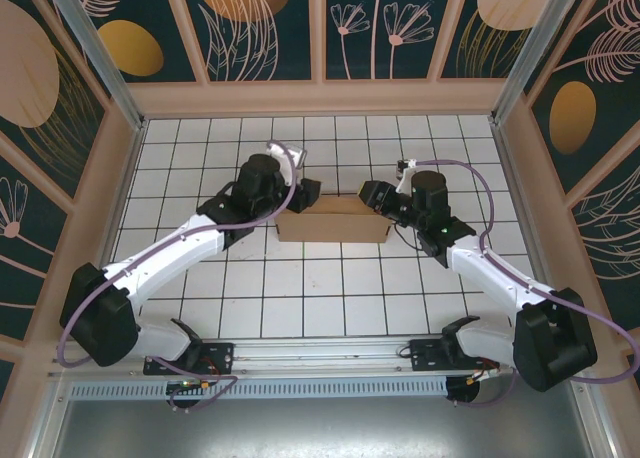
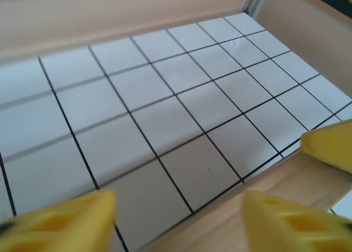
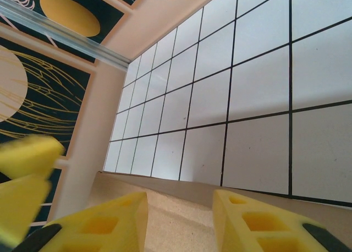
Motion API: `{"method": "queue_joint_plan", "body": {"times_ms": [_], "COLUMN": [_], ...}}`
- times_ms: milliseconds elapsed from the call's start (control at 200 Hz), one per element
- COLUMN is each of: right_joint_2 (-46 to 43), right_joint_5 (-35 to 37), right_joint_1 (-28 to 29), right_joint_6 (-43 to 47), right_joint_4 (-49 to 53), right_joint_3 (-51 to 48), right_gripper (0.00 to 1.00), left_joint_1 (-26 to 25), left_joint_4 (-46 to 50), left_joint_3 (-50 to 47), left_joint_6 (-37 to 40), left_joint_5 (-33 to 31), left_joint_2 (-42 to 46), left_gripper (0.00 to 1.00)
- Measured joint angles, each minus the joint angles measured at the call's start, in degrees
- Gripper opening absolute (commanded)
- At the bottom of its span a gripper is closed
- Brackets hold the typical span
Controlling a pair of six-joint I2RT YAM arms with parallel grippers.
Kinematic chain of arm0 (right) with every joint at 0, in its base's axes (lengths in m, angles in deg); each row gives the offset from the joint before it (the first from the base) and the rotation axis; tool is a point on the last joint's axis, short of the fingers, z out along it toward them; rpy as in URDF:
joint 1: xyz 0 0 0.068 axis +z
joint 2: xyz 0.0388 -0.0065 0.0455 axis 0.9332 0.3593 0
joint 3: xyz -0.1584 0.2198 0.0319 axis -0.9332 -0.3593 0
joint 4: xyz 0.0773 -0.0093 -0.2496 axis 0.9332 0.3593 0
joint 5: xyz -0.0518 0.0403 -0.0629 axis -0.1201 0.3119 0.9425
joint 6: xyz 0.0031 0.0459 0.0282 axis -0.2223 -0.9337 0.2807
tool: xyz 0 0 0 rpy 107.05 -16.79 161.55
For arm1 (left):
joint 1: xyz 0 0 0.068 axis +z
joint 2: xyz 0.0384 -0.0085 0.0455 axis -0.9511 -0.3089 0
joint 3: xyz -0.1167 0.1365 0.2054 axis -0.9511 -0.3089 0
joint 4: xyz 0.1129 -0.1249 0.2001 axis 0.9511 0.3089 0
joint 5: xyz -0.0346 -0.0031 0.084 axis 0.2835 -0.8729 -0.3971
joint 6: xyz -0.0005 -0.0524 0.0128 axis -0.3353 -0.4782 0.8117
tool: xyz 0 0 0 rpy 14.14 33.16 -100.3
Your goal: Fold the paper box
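My left gripper (image 2: 179, 205) straddles the plain brown cardboard paper box (image 1: 333, 221), jaws parted. I cannot tell whether the half-closed right gripper (image 3: 180, 208) pinches its other end

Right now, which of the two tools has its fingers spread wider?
The left tool: its yellow fingers gape wide over the paper box; the right tool is narrower.

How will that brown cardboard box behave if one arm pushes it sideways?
The plain brown cardboard box is probably light, being thin board, so it would likely slide on the glossy white tiled table rather than tip, since it sits low and wide. Its thin walls may flex.
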Motion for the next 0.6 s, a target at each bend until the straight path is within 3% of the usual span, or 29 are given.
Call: {"method": "queue_joint_plan", "body": {"times_ms": [225, 510, 601], "right_joint_2": [0.0, -0.09, -0.09], "right_joint_5": [-0.2, -0.42, -0.85], "right_joint_1": [0.04, 0.04, 0.04], "right_joint_6": [0.02, 0.92, 1.68], "right_joint_4": [-1.57, -1.84, -1.03], "right_joint_3": [-0.76, -1.01, -0.52], "right_gripper": [0.36, 0.37, 0.41], "left_joint_1": [0.94, 0.94, 0.94], "left_joint_4": [-9.49, -14.45, -14.47], "left_joint_3": [-3.93, -7.3, -8.26], "left_joint_6": [-11.61, -17.64, -18.84], "left_joint_5": [3.61, 5.22, 5.01], "left_joint_2": [0.79, -2.49, -3.26], "left_gripper": [0.0, 0.0, 0.0]}}
